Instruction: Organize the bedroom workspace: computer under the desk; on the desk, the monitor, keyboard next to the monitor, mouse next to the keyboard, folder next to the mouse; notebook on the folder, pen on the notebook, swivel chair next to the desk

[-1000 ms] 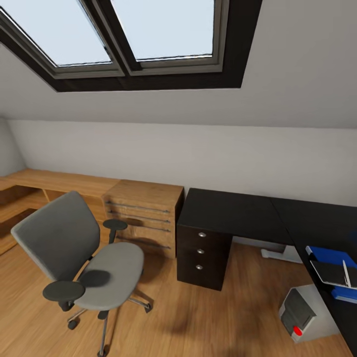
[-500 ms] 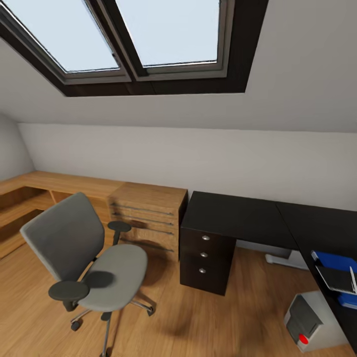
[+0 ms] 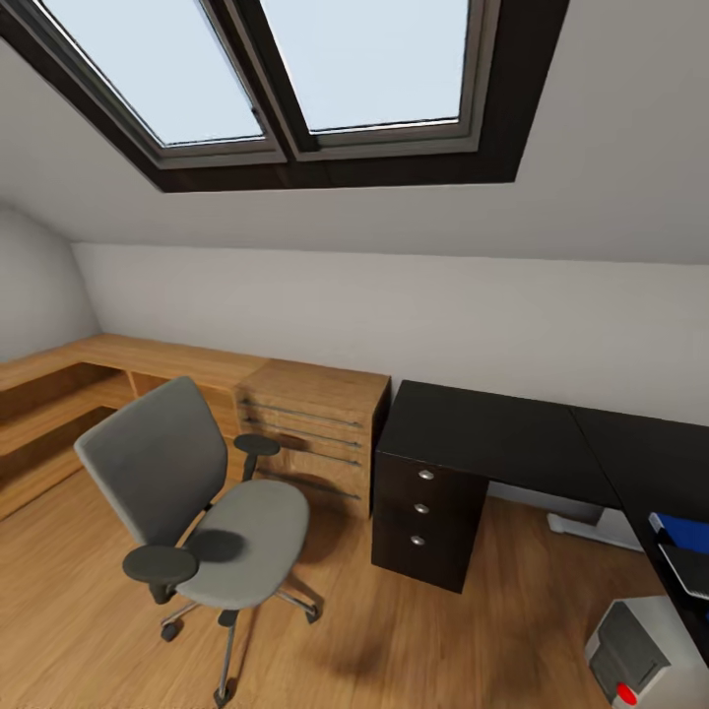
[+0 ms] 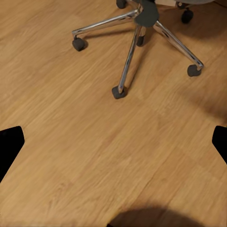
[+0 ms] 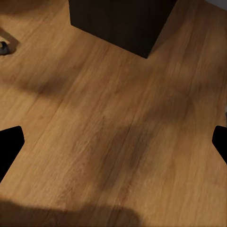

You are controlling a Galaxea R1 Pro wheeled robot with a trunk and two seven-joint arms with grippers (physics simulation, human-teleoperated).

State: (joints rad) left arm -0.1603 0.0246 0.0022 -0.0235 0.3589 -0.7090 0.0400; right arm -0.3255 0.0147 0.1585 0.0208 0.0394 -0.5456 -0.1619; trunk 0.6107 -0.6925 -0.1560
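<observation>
The grey swivel chair (image 3: 202, 512) stands on the wood floor, apart from the black desk (image 3: 492, 433) and left of its three-drawer unit (image 3: 426, 509). Its chrome base and castors (image 4: 130, 45) lie just ahead of my left gripper (image 4: 115, 144), which is open and empty. My right gripper (image 5: 115, 144) hangs open over bare floor near the foot of the drawer unit (image 5: 118, 21). At the right edge, the blue folder (image 3: 684, 530) lies on the desk with the grey notebook (image 3: 692, 569) on it. The computer (image 3: 640, 655) stands below. The monitor, keyboard, mouse and pen are out of view.
A light-wood drawer chest (image 3: 315, 433) stands against the wall between chair and desk. A low wooden bench (image 3: 69, 379) runs along the left wall. Skylights (image 3: 295, 69) sit in the sloped ceiling. Open floor (image 3: 394, 640) lies between the chair and the drawer unit.
The whole head picture has shifted right and slightly down, so the camera turned left. The folder and notebook now show at the right edge. The chair stands where it was.
</observation>
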